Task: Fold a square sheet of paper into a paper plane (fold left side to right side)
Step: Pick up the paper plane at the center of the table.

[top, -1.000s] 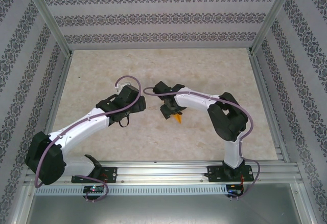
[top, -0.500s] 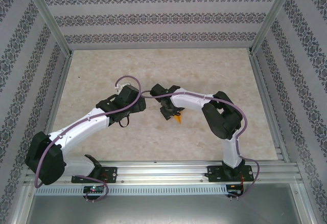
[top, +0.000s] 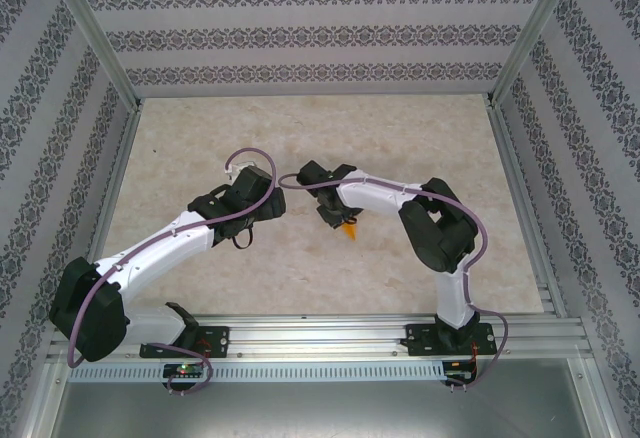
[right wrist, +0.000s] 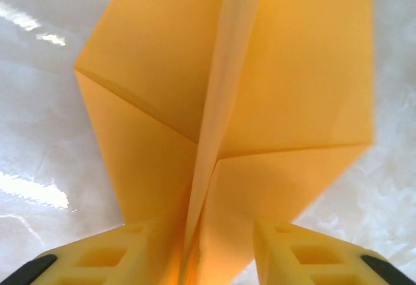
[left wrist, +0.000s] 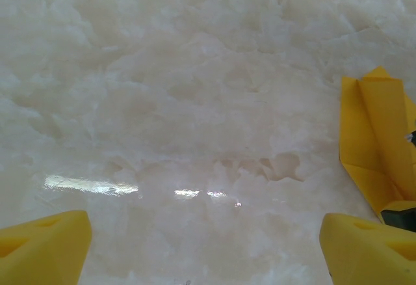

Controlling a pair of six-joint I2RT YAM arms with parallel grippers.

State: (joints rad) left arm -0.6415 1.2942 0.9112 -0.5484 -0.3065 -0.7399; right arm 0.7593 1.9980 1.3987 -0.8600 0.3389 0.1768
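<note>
Top external view showed the pale marbled counter (top: 200, 138) with both arms reaching in over its middle. Left arm (top: 170, 233) stopped just left of counter centre, right arm (top: 385, 196) just right of it. The paper plane (top: 348, 227) lay about mid-counter, mostly hidden under the right wrist, with only an orange tip poking out.

Right wrist view: paper already creased into a kite shape with two angled flaps and a raised centre ridge. Right jaws stood apart, one on each side of that ridge at its near end, with a gap visible on both sides and no pinch seen. Left wrist view: left jaws were wide apart over bare counter, holding nothing, with the plane at the right margin.

Step judged to be closing the left half over onto the right along the centre ridge. To do it well, probably grip low on the ridge, keep the flaps lined up, avoid dragging the sheet, and let the left arm pin it.
</note>
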